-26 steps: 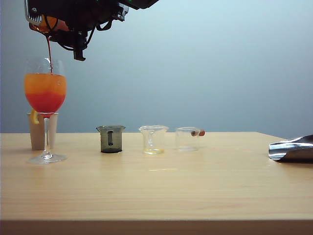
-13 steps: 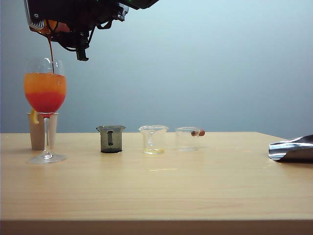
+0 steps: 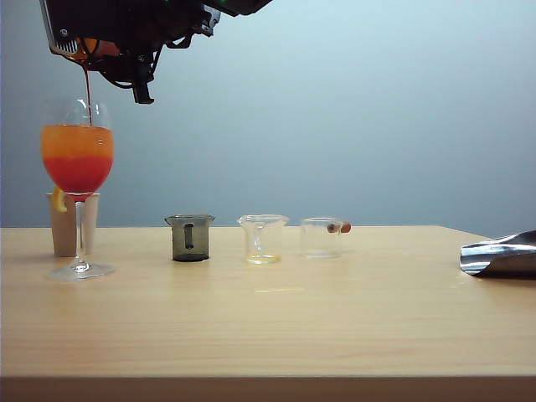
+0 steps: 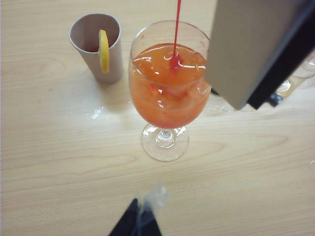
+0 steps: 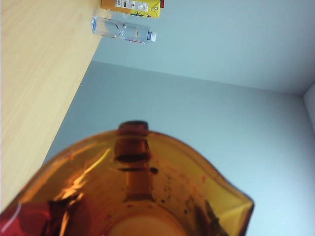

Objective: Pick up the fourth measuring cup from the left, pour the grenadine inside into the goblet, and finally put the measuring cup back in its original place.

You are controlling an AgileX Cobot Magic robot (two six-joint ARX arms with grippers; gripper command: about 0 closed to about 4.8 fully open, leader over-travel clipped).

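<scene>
nothing much moved: right claw (image 3: 88, 46) held the fourth measuring cup (image 5: 133, 196) tipped above the goblet (image 3: 78, 159) so grenadine (image 3: 86, 84) fell in; left claw (image 4: 140, 221), unclear, stayed back.

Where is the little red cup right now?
The fourth measuring cup is tipped up in the right gripper at the exterior view's top left, directly above the goblet, with grenadine streaming down into it.

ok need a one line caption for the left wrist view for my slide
Thin red stream of grenadine falling into the goblet of orange drink, beside a paper cup holding a lemon slice.
</scene>
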